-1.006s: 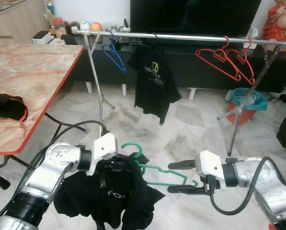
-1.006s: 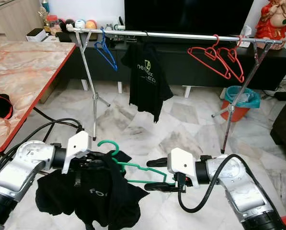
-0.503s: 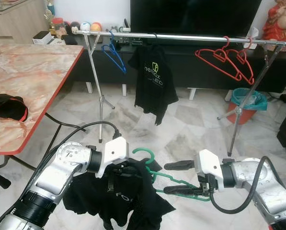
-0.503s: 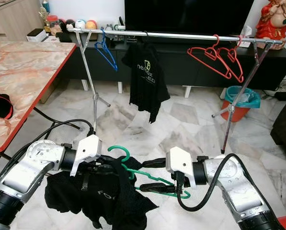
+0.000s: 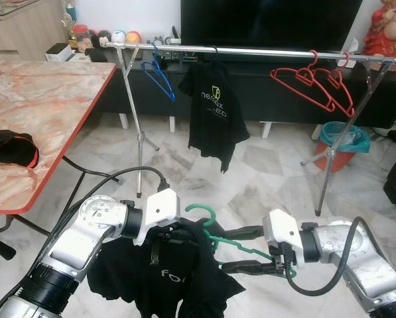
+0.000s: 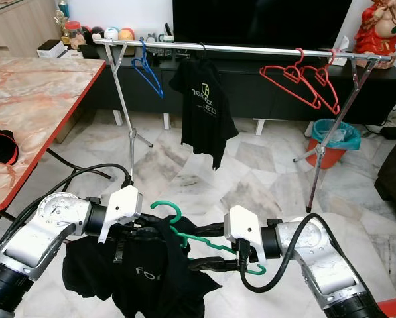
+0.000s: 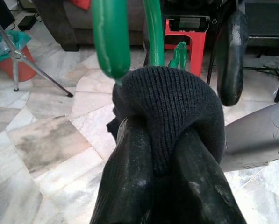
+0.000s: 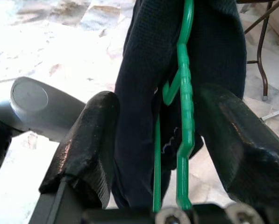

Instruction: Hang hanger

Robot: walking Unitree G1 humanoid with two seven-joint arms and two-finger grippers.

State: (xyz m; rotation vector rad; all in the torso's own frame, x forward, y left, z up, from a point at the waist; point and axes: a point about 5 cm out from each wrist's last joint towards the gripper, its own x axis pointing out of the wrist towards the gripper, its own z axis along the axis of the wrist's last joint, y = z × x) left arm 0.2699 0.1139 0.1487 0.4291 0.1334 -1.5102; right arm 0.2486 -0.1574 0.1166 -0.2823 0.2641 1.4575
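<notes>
**Hanger and shirt held low, short of the rail**

Left claw [image 7: 151, 186] is pinching the collar of the black shirt [image 5: 164, 281], just under the hook of the green hanger [image 5: 214, 235]. Right claw [image 5: 241, 250] is spread, one finger [image 8: 85, 144] on each side of the hanger's arm and the shirt; contact unclear. Hanger sits between both claws, above the floor [image 5: 264, 172].

Bin [image 5: 341, 144]: teal liner, contents not visible.

Rail [image 5: 251, 51] ahead carries a blue hanger [image 5: 159, 76], another black shirt [image 5: 214, 112] and two red hangers [image 5: 314, 86]. Tabletop [image 5: 38, 119] at left holds a dark bundle [image 5: 8, 147].
</notes>
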